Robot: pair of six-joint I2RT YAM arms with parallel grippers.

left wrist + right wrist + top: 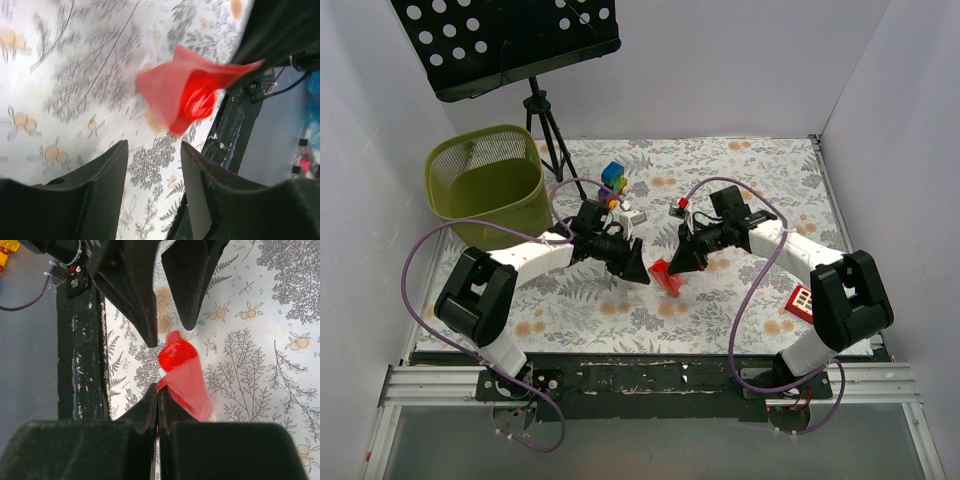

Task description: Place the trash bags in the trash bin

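High above the trash bag [667, 278], the top view looks down on the whole bench [740, 160]; both wrist views face that bag closely from opposite sides

You see a red-pink trash bag [667, 277] at the centre, held above a white tablecloth [750, 170] printed with grey ferns and small orange fruit. Far left, the trash bin [490, 190] is olive-green with fine mesh. The music stand [505, 40] is black, dotted with round holes. Near right lies a red block [802, 301] with white grid squares. Purple cables [415, 270] loop around the white-and-black arms [535, 255].
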